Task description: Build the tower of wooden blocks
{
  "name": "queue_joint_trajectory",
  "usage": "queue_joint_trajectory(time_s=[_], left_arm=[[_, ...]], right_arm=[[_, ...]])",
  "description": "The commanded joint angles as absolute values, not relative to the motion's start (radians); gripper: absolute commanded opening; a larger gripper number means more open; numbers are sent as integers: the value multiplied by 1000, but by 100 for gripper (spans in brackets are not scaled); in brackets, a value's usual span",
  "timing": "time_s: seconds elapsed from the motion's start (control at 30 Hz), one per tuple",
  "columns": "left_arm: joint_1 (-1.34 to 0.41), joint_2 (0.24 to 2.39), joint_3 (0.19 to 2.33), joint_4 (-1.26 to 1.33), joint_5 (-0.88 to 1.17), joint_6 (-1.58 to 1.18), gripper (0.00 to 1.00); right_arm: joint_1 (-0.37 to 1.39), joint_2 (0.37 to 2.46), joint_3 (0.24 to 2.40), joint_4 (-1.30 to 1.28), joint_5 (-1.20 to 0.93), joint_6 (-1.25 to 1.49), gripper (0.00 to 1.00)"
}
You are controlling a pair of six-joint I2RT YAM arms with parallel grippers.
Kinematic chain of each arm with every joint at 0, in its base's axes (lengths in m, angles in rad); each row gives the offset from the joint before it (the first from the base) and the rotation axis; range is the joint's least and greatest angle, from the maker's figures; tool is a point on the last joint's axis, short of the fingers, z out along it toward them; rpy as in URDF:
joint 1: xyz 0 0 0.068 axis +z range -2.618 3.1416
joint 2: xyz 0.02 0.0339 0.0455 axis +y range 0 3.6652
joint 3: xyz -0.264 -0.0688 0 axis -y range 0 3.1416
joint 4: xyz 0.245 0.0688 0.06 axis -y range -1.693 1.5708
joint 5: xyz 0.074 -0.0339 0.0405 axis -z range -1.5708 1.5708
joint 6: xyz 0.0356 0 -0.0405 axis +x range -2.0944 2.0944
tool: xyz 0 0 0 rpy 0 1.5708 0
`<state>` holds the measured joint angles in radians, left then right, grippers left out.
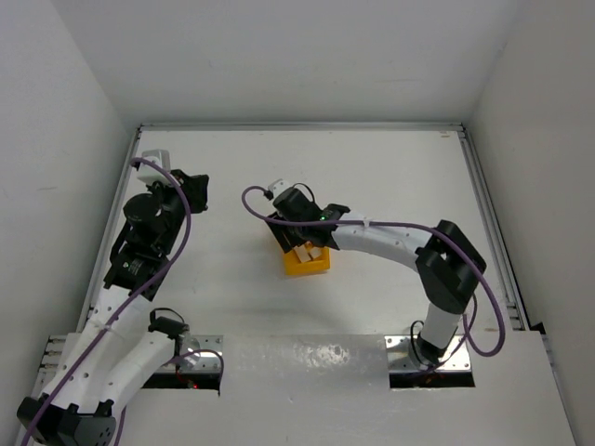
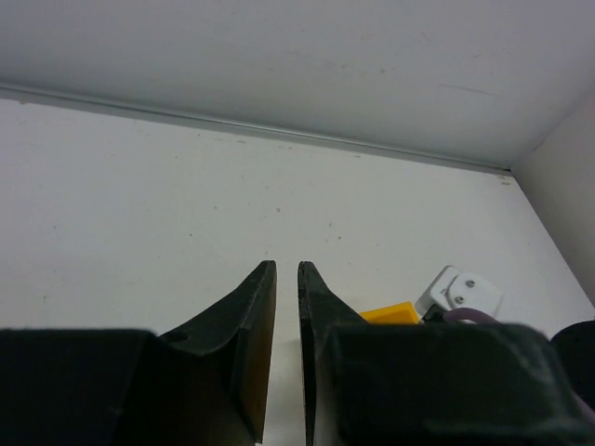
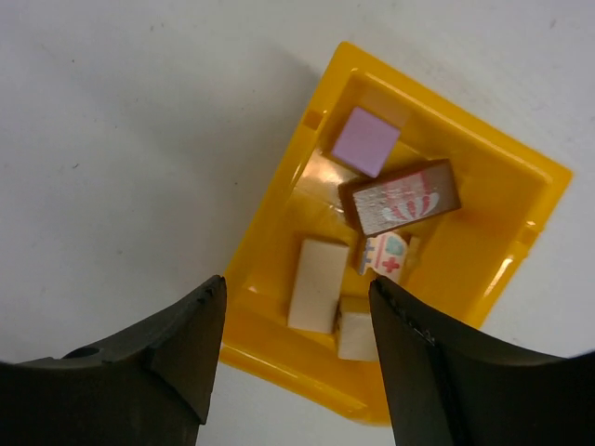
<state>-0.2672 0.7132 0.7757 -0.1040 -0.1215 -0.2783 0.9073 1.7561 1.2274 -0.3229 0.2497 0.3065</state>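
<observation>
Right gripper with fingers apart above the yellow bin, wooden blocks lying loose inside it, a dark reddish-brown block among them, left gripper nearly closed on nothing, well apart over the white table

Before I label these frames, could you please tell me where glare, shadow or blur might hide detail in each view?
Top external: even light, a glossy sheen on the table near the arm bases. Left wrist: the left fingers are near-black and soft, detail lost. Right wrist: blocks sharp, but glare on the yellow bin floor; right fingers underexposed.
</observation>
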Motion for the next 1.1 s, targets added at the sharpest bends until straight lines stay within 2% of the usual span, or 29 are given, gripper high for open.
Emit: queue_joint_trajectory(time_s=[0.0,0.27,0.5,0.53,0.6,0.63,0.67,0.77,0.9,1.07], left_arm=[[-256,707,778,-86,-137,-279,14],[-258,703,779,-91,-133,-284,17],[-258,700,776,-89,-129,-284,17],[-258,699,776,-89,-126,-285,17],[-258,701,775,-87,-126,-285,17],[-258,701,775,-89,-127,-287,17],[-256,703,775,-87,-126,-285,17],[-258,701,776,-86,-126,-285,17],[-258,703,775,-86,-126,-288,17],[-258,706,775,-81,-118,-288,17]], right_arm=[[923,1787,1278,-276,212,406,62],[925,1890,1275,-218,242,456,55],[927,1974,1293,-206,293,482,39],[923,1977,1292,-203,293,483,29],[923,1976,1282,-198,282,494,16],[925,1968,1267,-189,266,498,6],[925,1959,1256,-180,253,496,1],[922,1904,1223,-155,158,502,0],[904,1760,1142,-54,-82,566,0],[812,1720,1051,184,-368,777,0]])
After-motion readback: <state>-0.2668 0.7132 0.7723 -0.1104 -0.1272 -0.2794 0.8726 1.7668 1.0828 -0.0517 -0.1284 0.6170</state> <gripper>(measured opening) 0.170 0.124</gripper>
